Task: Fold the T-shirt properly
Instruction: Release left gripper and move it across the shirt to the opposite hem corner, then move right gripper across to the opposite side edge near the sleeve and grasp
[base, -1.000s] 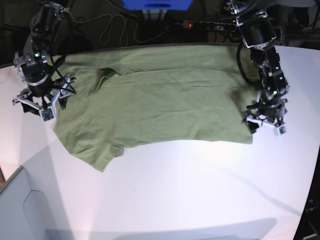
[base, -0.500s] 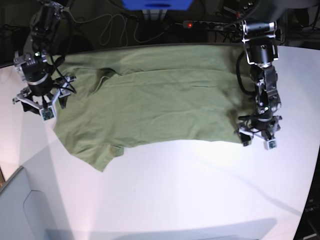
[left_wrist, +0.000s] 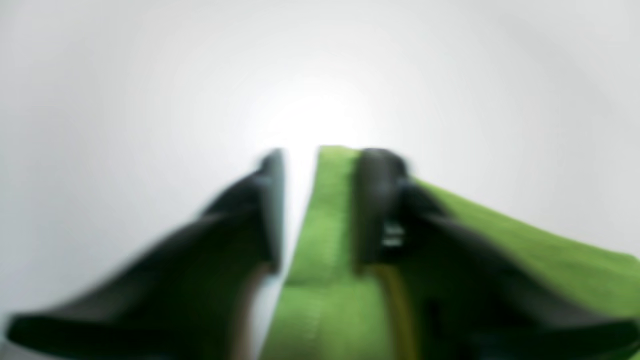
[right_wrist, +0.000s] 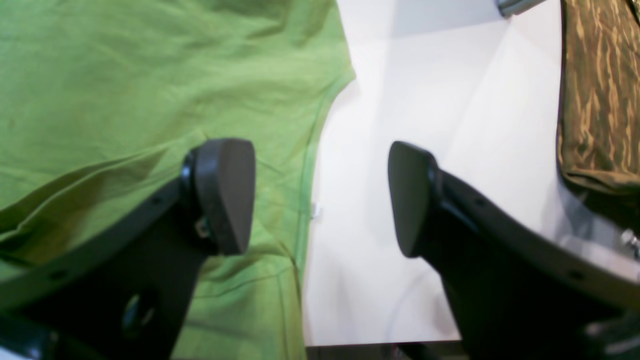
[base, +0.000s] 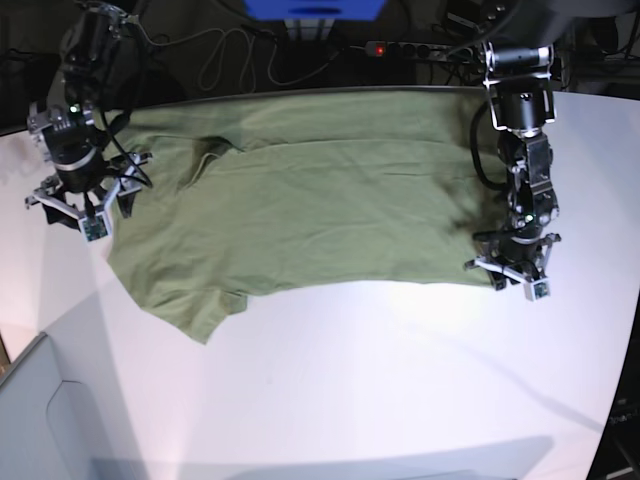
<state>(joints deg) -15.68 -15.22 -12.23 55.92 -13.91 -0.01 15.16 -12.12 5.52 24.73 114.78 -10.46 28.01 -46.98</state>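
The left gripper (base: 512, 281) has slid onto the wrinkled olive-green cotton T-shirt (base: 320, 200) corner, jaws narrowed around its hem; the right gripper (base: 88, 212) stays wide open, empty.

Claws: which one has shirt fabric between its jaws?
The left claw: a strip of the T-shirt hem sits between its jaws. The right claw's jaws stand wide apart.

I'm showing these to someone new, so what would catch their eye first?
The green T-shirt spread flat across the white table. The left gripper sits at its hem corner with cloth between the fingers; the right gripper hangs open at the sleeve edge.
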